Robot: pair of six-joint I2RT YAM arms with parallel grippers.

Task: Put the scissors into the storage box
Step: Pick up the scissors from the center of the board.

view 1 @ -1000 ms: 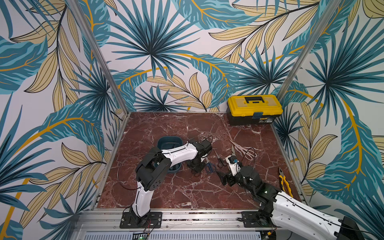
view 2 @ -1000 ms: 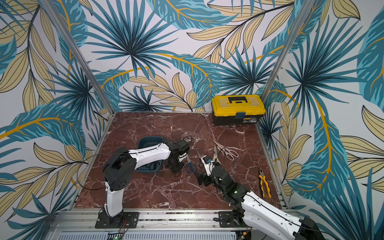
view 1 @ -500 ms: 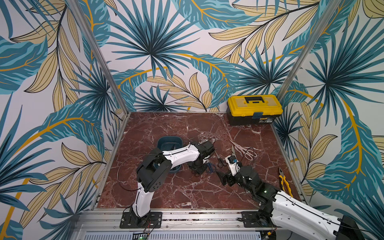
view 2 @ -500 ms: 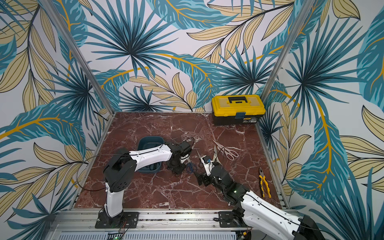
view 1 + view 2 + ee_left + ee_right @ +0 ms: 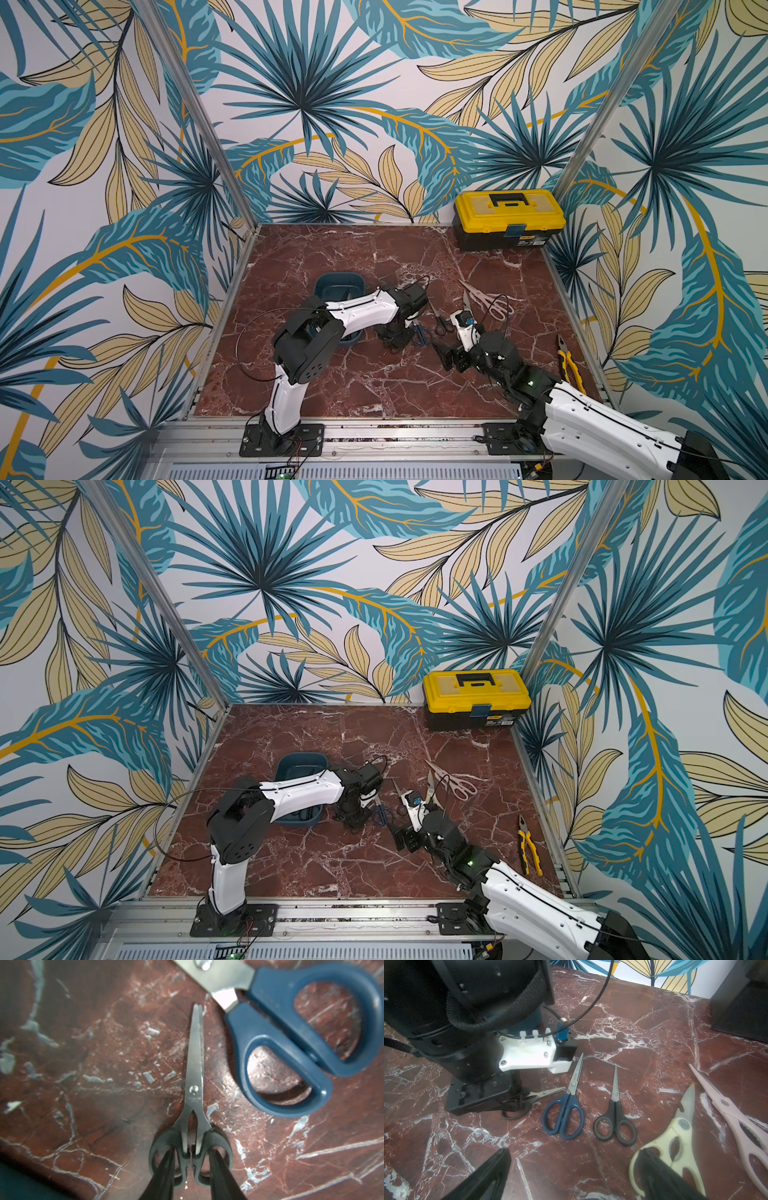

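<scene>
In the left wrist view, small black-handled scissors (image 5: 194, 1088) lie flat on the marble. My left gripper (image 5: 191, 1159) has one finger through each handle loop, pressed against the inner bars. Blue-handled scissors (image 5: 564, 1113) lie right beside them, then a black pair (image 5: 614, 1118), a cream-white pair (image 5: 679, 1140) and a pale pink pair (image 5: 726, 1109). My right gripper (image 5: 574, 1153) hangs wide open just above the table, one finger over the cream handle, holding nothing. The teal storage box (image 5: 332, 282) sits behind my left arm, partly hidden by it.
A yellow-lidded black toolbox (image 5: 509, 218) stands in the back right corner. Yellow-handled pliers (image 5: 571, 368) lie near the right edge. Patterned walls enclose the table on three sides. The two grippers are close together mid-table.
My left gripper shifted a little to the right and its fingers narrowed on the small black scissors' handles. The right arm has stayed put.
</scene>
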